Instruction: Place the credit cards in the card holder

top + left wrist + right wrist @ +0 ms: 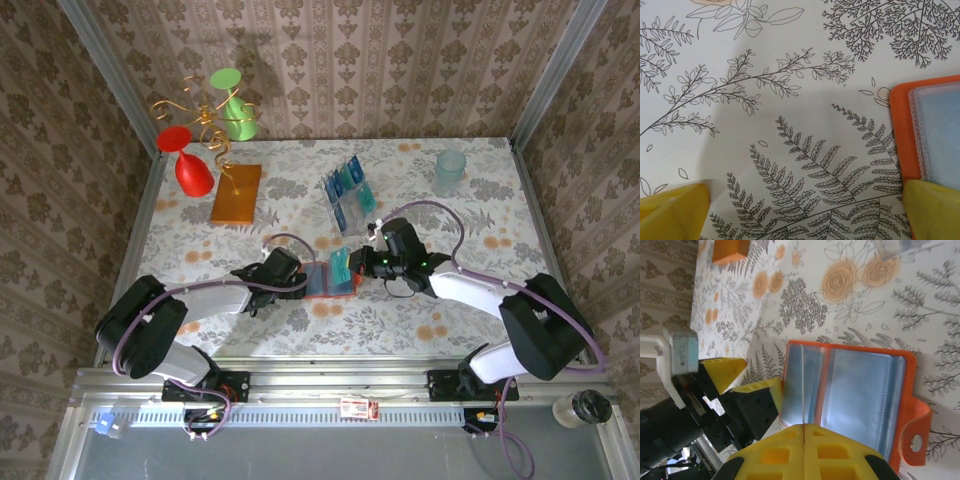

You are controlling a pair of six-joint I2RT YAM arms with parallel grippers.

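Note:
The orange card holder (320,286) lies open on the table between my two grippers, its grey-blue pockets (860,395) facing up and its snap tab (916,442) at one end. My right gripper (804,427) is shut on a teal credit card (342,266), which the right wrist view shows edge-on as a thin line (804,385) over the holder's left half. My left gripper (805,215) is open and low over the cloth. One of its yellow fingers (932,210) sits at the holder's orange edge (901,130). More blue credit cards (347,190) stand in a clear rack behind.
A flat orange-brown slab (236,192) lies at the back left beside a gold wire stand with a red cup (190,165) and a green cup (234,105). A translucent cup (450,172) stands at the back right. Patterned walls close in the table.

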